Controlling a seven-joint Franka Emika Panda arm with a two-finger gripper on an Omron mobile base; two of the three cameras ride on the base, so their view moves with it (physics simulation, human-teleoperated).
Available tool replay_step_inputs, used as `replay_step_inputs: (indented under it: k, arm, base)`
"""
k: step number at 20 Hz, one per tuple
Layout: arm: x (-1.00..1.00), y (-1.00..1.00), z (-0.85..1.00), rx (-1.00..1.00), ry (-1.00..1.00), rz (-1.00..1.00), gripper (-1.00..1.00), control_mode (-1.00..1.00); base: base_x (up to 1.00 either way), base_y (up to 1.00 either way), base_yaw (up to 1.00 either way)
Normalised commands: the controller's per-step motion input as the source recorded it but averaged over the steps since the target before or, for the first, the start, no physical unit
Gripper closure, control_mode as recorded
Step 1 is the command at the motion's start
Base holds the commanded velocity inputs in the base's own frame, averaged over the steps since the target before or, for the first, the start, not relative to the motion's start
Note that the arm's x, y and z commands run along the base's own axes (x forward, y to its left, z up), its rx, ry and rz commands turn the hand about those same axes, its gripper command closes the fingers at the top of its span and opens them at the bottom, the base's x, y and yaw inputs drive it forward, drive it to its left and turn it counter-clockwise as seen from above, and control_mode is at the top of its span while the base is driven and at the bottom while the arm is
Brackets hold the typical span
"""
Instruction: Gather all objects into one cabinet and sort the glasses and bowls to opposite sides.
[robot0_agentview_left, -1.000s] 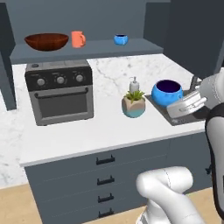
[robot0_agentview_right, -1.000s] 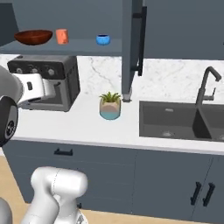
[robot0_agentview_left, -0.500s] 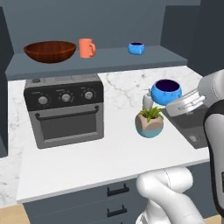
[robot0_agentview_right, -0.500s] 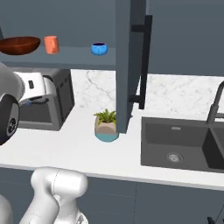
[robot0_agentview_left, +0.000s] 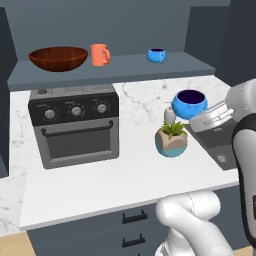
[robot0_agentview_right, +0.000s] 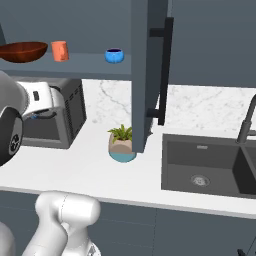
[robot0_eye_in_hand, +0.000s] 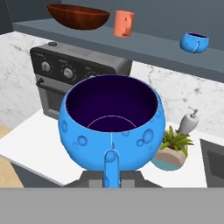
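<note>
My gripper (robot0_agentview_left: 198, 118) (robot0_eye_in_hand: 111, 179) is shut on the handle of a bright-blue cup (robot0_agentview_left: 189, 104) (robot0_eye_in_hand: 111, 120) and holds it upright above the counter, right of the oven. The open slate-blue cabinet shelf (robot0_agentview_left: 125, 67) (robot0_agentview_right: 85, 61) (robot0_eye_in_hand: 144, 43) carries three things. The reddish-brown bowl (robot0_agentview_left: 58, 58) (robot0_agentview_right: 23, 51) (robot0_eye_in_hand: 78, 16) sits at its left. The orange mug (robot0_agentview_left: 99, 54) (robot0_agentview_right: 60, 50) (robot0_eye_in_hand: 124, 23) stands just right of the bowl. A second blue cup (robot0_agentview_left: 157, 55) (robot0_agentview_right: 114, 55) (robot0_eye_in_hand: 194, 42) is farther right.
A black toaster oven (robot0_agentview_left: 75, 125) (robot0_agentview_right: 55, 112) stands on the marble counter under the shelf. A potted plant (robot0_agentview_left: 171, 139) (robot0_agentview_right: 121, 145) and a soap dispenser (robot0_agentview_left: 169, 115) sit below the held cup. An open cabinet door (robot0_agentview_right: 150, 75) hangs left of the sink (robot0_agentview_right: 205, 160) and faucet (robot0_agentview_right: 247, 120).
The whole picture has shifted and grown, so the cameras have moved nearer the counter. The blue cup stays in my shut gripper throughout.
</note>
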Motion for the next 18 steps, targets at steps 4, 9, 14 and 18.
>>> replay_step_inputs:
  k: [4, 9, 14, 18]
  arm:
    - [0.60, 0.00, 0.10, 0.00, -0.10, 0.00, 1.00, -1.00]
    - [0.68, 0.00, 0.20, 0.02, -0.07, 0.00, 1.00, -1.00]
    - [0.58, 0.00, 0.10, 0.02, -0.01, -0.01, 1.00, -1.00]
    - [0.64, 0.00, 0.04, 0.03, 0.01, -0.01, 1.00, -1.00]
  base:
    - [0.00, 0.00, 0.00]
    - [0.00, 0.00, 0.00]
    - [0.00, 0.00, 0.00]
    - [0.00, 0.00, 0.00]
